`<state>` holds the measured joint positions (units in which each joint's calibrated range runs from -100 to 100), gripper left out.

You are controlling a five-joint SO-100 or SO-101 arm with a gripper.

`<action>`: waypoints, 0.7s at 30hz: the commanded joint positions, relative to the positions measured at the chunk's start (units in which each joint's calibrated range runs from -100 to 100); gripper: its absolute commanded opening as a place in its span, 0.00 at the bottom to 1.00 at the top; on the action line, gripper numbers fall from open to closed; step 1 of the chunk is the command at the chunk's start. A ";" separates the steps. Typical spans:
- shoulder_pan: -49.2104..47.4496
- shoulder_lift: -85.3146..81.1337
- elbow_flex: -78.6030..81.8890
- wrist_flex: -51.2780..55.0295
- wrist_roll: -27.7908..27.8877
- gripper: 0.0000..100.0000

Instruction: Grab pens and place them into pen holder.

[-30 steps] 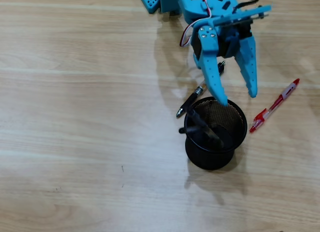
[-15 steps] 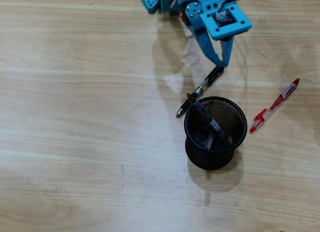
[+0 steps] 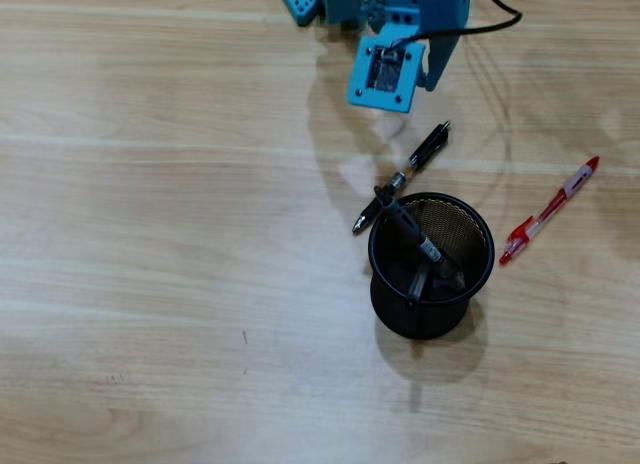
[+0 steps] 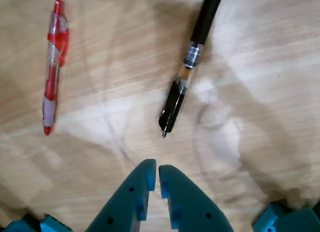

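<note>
1. Gripper: two teal plastic fingers, tapered and matte, with small screw holes. The tips are pressed almost together with only a thin slit between them, and they hold nothing. It hangs above bare table in the wrist view.
2. Arm: blocky teal plastic, at the top edge of the overhead view. A black cable loops off to its right.
3. Holder: round black wire-mesh cup with a solid rim, standing upright at centre-right of the overhead view.
4. Pens in holder: slim dark pens inside, leaning on the left rim. The exact count is hard to tell.
5. Black pen: lies flat on the table, diagonal, with a glossy black barrel, a clear middle section and a metal ring. It is between the arm and the holder, with its lower end just beside the holder's rim.
6. Red pen: red-and-clear plastic with a clip, lying flat on the table. It is right of the holder in the overhead view and apart from it.
7. Table: light wood-grain laminate, smooth.
</note>
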<state>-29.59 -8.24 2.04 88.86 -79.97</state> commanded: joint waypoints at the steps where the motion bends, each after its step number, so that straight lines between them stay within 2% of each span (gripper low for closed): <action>1: -0.18 3.95 -4.12 0.20 -0.86 0.03; 4: -0.18 7.18 -5.12 0.11 -0.92 0.03; 6: -0.64 10.66 -4.94 -0.71 -2.80 0.13; 9: -2.65 12.19 -4.57 -0.89 -5.10 0.21; 21: -8.05 16.44 -4.76 -1.17 -12.80 0.22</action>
<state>-36.45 7.99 -0.62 88.69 -91.21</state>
